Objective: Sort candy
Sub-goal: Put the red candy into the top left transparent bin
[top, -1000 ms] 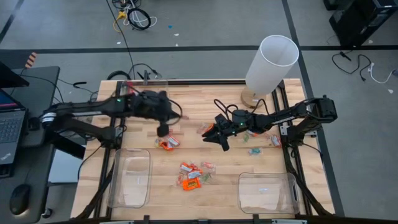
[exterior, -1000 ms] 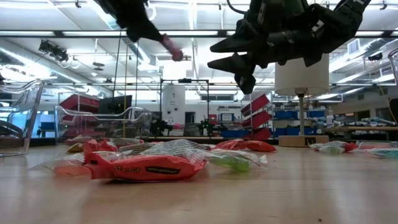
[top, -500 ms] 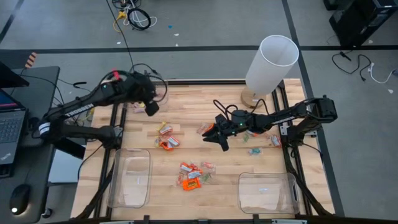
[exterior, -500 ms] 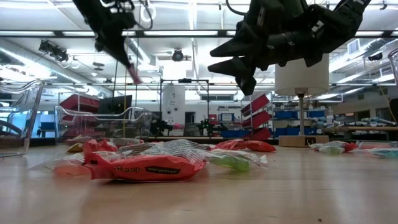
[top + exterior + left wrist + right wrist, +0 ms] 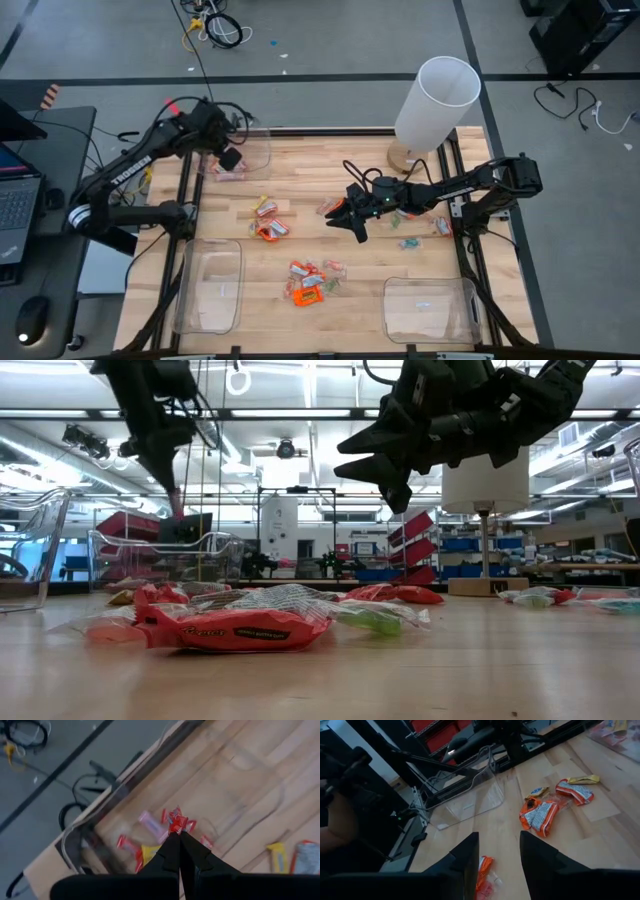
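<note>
In the upper left of the high view, the left gripper (image 5: 231, 158), jaws clenched on a small red-wrapped sweet (image 5: 176, 822), should release only once squarely over the clear plastic bin (image 5: 243, 152), while the right gripper (image 5: 347, 217) waits at table centre, jaws released.

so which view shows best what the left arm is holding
The left wrist view: the left gripper has its fingers shut on a red-wrapped candy over the clear bin, which already holds sweets. The high view shows only the gripper above that bin. The low view shows it high up, candy unclear.
</note>
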Robot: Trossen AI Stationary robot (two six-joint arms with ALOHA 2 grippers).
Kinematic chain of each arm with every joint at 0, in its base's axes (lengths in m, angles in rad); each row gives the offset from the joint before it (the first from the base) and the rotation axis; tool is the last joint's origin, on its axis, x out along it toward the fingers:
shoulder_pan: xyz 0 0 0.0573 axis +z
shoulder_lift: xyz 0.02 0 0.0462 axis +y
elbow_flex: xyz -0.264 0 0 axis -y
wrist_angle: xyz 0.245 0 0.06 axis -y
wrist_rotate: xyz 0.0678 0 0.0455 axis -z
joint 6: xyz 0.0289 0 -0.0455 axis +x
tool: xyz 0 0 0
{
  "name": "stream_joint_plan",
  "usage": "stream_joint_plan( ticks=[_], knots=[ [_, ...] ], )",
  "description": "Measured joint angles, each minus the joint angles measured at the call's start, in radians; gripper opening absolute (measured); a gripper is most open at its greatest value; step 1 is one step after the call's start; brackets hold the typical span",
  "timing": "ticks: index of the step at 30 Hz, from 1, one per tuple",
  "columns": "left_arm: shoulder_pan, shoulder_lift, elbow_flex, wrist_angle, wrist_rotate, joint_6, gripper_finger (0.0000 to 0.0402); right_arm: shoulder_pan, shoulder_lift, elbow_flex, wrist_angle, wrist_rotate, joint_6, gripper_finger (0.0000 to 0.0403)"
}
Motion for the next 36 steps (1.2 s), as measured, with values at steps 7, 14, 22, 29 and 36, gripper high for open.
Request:
stream_joint_plan(
  ticks=[7, 14, 22, 29, 36],
  knots=[
    [0.093, 0.077, -0.005, -0.014, 0.024, 0.010, 0.0000, 0.000, 0.000, 0.000, -0.002, 0.000, -0.008, 0.0128],
    [0.165, 0.157, -0.006, -0.014, 0.030, 0.008, 0.0000, 0.000, 0.000, 0.000, -0.002, 0.012, -0.026, 0.0128],
    [0.195, 0.218, -0.006, -0.010, 0.029, 0.008, 0.0000, 0.000, 0.000, 0.000, -0.003, 0.018, -0.027, 0.0128],
    [0.194, 0.256, -0.006, 0.005, 0.007, 0.001, 0.0000, 0.000, 0.000, 0.000, -0.003, 0.018, -0.026, 0.0128],
    [0.195, 0.319, -0.006, 0.007, -0.013, -0.013, 0.0000, 0.000, 0.000, 0.000, -0.002, 0.018, -0.026, 0.0128]
  ],
)
